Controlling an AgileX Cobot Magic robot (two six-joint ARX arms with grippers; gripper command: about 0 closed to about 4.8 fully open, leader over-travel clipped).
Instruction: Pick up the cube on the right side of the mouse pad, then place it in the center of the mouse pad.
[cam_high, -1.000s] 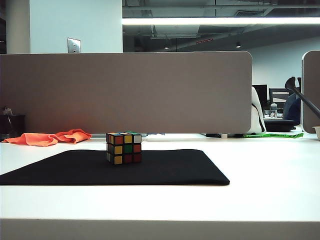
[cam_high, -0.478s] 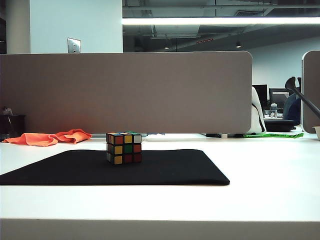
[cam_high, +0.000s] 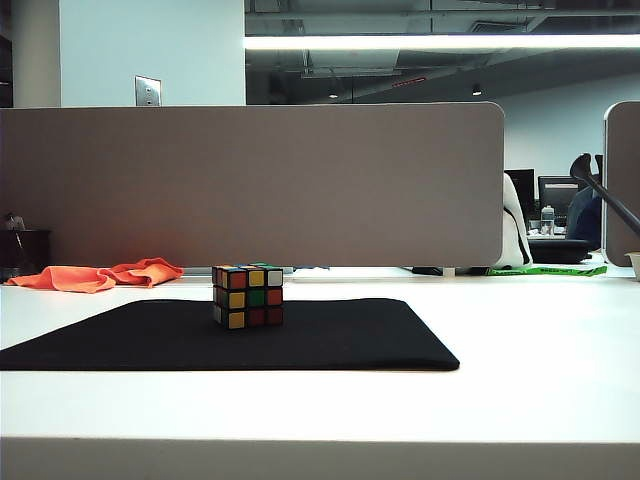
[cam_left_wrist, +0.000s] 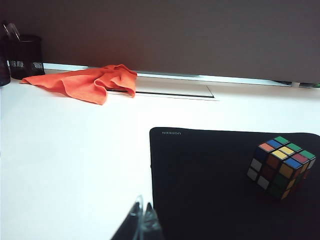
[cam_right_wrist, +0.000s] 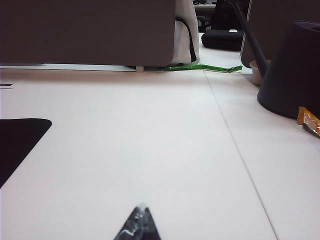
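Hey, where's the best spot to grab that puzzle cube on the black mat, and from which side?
Grip the cube across two opposite flat side faces, coming straight down from above. It sits upright on the mat with nothing beside it. Both end effectors, left and right, are shut and away from it, so open one first.

I work in an open-plan office. My white bench (cam_high: 520, 390) backs onto a grey partition (cam_high: 250, 185), with another bench behind it holding a monitor (cam_high: 558, 190). A long strip light (cam_high: 440, 42) hangs under bare ceiling ducts. A mesh pen cup (cam_left_wrist: 22, 56) stands at the bench's far edge, near an orange cloth (cam_left_wrist: 90, 82).
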